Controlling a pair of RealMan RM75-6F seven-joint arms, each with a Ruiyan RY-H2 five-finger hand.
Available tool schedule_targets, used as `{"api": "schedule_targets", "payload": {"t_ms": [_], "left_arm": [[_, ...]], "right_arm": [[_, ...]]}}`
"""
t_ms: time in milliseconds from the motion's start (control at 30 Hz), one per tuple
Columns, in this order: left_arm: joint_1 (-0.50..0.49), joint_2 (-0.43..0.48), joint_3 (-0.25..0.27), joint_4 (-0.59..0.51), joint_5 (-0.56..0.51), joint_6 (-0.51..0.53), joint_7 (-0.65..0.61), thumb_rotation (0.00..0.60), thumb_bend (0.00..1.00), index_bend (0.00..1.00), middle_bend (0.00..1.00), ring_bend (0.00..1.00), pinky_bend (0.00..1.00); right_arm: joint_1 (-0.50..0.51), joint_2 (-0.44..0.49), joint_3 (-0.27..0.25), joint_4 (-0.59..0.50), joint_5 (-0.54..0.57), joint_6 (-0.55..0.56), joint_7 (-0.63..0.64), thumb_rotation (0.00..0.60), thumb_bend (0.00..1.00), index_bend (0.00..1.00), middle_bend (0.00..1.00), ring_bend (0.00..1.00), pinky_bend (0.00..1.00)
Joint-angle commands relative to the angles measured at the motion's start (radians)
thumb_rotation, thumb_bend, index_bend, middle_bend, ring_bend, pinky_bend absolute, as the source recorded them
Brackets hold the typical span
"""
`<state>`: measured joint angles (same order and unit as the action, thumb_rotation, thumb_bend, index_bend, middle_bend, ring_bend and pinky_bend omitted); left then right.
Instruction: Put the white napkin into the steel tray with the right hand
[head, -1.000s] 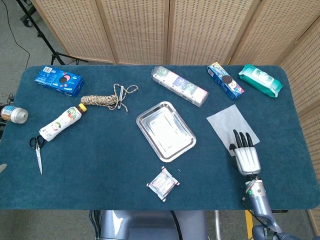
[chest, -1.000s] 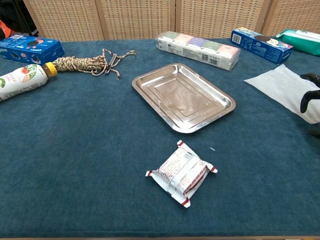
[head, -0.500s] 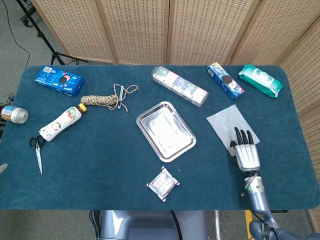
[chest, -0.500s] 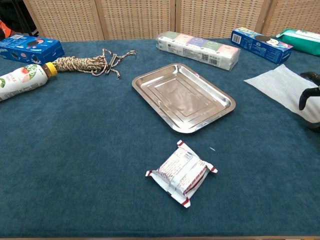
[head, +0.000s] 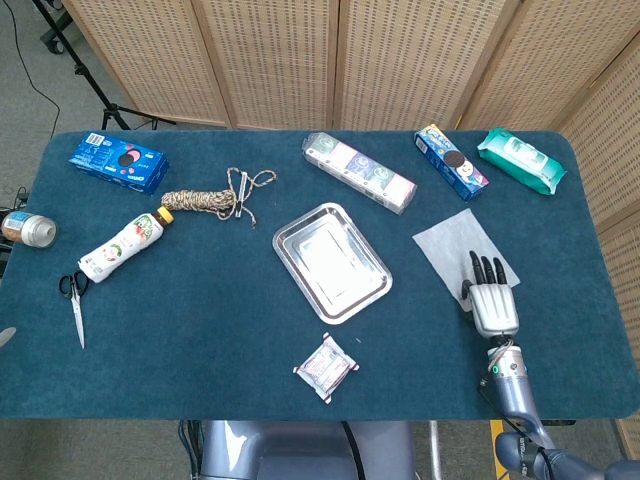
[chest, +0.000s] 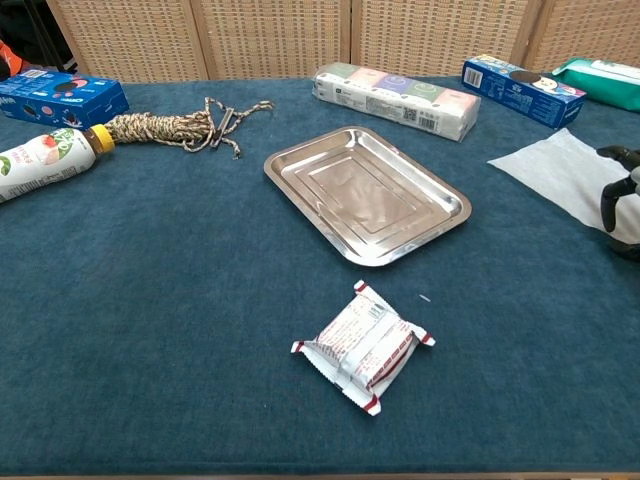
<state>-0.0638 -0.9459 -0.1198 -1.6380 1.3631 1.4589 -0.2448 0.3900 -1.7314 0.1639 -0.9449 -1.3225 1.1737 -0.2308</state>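
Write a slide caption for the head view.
Right hand over the near edge of the white napkin, steel tray empty.

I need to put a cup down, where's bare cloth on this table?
Bare patches: between the steel tray and drink bottle; the near edge left of the snack packet. Crowded: the far edge, with the tissue pack, and around the white napkin.

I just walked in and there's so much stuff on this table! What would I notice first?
Probably the shiny steel tray in the middle of the blue table, empty. Then the robot's right hand at the right side, fingers spread over the near edge of the white napkin, which lies flat. A small red-and-white packet sits alone near the front edge.
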Motion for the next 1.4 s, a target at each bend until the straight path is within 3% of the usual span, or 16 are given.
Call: {"api": "schedule_targets", "payload": {"t_ms": [33,333,567,933,1167,1400], "left_arm": [[0.000,0.001,0.000,0.000,0.001,0.001,-0.001,0.600,0.00,0.00,0.00,0.00,0.00],[0.000,0.001,0.000,-0.002,0.000,-0.001,-0.002,0.600,0.00,0.00,0.00,0.00,0.00],[0.000,0.004,0.000,-0.005,-0.001,-0.004,-0.006,0.600,0.00,0.00,0.00,0.00,0.00],[0.008,0.016,0.002,-0.003,0.009,0.002,-0.043,0.600,0.00,0.00,0.00,0.00,0.00],[0.017,0.023,0.005,0.002,0.020,0.014,-0.073,0.600,0.00,0.00,0.00,0.00,0.00],[0.019,0.032,0.007,0.012,0.020,0.009,-0.106,0.600,0.00,0.00,0.00,0.00,0.00]], "right_arm": [[0.002,-0.005,0.002,0.011,-0.005,0.012,0.004,0.600,0.48,0.58,0.00,0.00,0.00],[0.012,-0.014,0.012,0.037,0.001,0.010,0.013,0.600,0.64,0.63,0.02,0.00,0.00],[0.019,-0.008,0.021,0.022,-0.011,0.036,0.034,0.600,0.65,0.68,0.04,0.00,0.00],[0.054,0.045,0.062,-0.184,-0.053,0.121,-0.020,0.600,0.66,0.69,0.05,0.00,0.00],[0.127,0.036,0.139,-0.322,-0.002,0.091,-0.154,0.600,0.67,0.71,0.05,0.00,0.00],[0.242,0.004,0.271,-0.456,0.112,0.068,-0.338,0.600,0.68,0.71,0.05,0.00,0.00]]}}
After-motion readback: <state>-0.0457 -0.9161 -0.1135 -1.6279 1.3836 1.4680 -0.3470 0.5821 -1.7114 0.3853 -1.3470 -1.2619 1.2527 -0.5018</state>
